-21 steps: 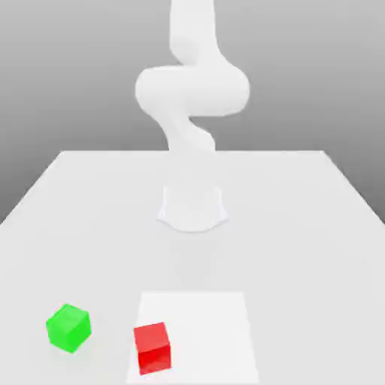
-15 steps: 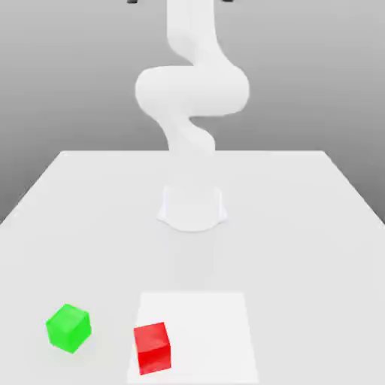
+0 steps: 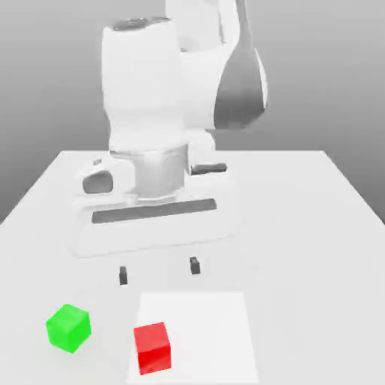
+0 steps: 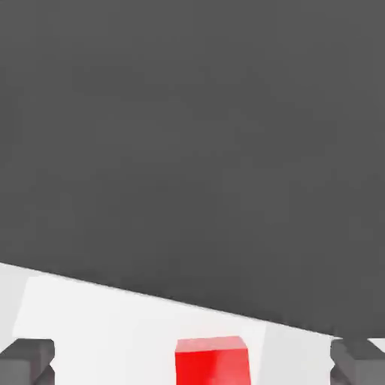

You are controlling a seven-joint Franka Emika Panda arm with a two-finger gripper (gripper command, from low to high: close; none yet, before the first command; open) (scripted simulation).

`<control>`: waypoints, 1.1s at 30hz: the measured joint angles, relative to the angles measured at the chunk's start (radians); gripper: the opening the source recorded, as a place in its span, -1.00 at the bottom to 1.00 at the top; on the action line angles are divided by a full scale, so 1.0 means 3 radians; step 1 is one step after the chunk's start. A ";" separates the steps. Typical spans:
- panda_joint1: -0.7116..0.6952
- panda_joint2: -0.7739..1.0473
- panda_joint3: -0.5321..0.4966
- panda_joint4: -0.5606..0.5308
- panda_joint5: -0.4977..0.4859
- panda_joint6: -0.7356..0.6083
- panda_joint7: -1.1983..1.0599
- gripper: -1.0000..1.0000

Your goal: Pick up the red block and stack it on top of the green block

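On the pale grey table (image 3: 316,225), going from the exterior view's left to its right, the green block (image 3: 68,328) comes first: it sits near the table's front edge, towards the front left corner, turned a little so that one vertical edge faces the camera, and nothing touches it. Next to it, on its right and apart from it with bare table between them, is the red block (image 3: 153,348), also close to the front edge. It rests on a brighter white square patch (image 3: 210,331) on the tabletop, at that patch's left side, squarer to the camera than the green one. Above and behind both blocks hangs the white arm (image 3: 180,90), with its broad hand body over the middle of the table. The gripper (image 3: 159,271) points downward, its two small dark fingertips (image 3: 123,275) spread apart with clear space between them and nothing held. The tips hang above the back edge of the white patch, higher than the red block and not touching it; the left tip lies roughly between the two blocks across the view, the right tip beyond the red block's right side. In the hand view the red block (image 4: 211,361) appears between the two dark fingertips (image 4: 26,359), well clear of each, resting on the white patch (image 4: 113,331), with the gripper (image 4: 194,362) open wide around that line.
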 joint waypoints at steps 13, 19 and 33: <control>-0.0200 0.1016 0.0193 0.0000 0.0171 0.0685 -0.0310 -1.00; -0.0156 0.0706 0.0115 -0.0050 0.0010 0.0433 -0.0192 -1.00; -0.0874 0.0590 -0.0288 -0.0139 0.0210 0.0376 -0.0754 1.00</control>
